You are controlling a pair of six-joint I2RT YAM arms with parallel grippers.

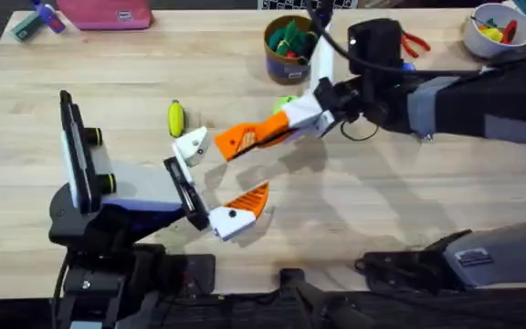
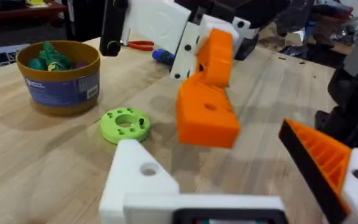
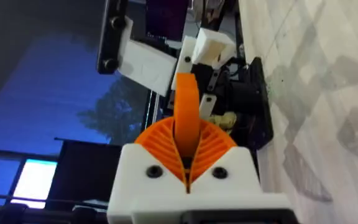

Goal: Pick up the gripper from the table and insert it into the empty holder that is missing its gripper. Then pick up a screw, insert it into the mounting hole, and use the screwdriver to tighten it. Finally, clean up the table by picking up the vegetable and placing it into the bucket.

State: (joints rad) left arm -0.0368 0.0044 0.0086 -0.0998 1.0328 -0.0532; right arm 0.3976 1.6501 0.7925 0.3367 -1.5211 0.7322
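Table (image 1: pixel 354 210) open beneath gripper (image 1: pixel 245 139), beside holder (image 1: pixel 191 144).

My right fingers (image 1: pixel 277 128) pinch the small orange wedge (image 1: pixel 241 140), its tip hanging just short of the bare white finger base (image 1: pixel 191 144) on my left hand. The yellow vegetable (image 1: pixel 175 117) lies on the wooden table (image 1: pixel 354 210) just past that base. The brown-rimmed bucket (image 1: pixel 284 47) stands farther off, green toys inside. The blue screwdriver (image 2: pixel 161 56) lies behind my right hand.

green holed disc (image 2: pixel 125 124) | white bowl (image 1: pixel 498 32) | red pliers (image 1: pixel 415 42) | pink pouch (image 1: pixel 108 13)
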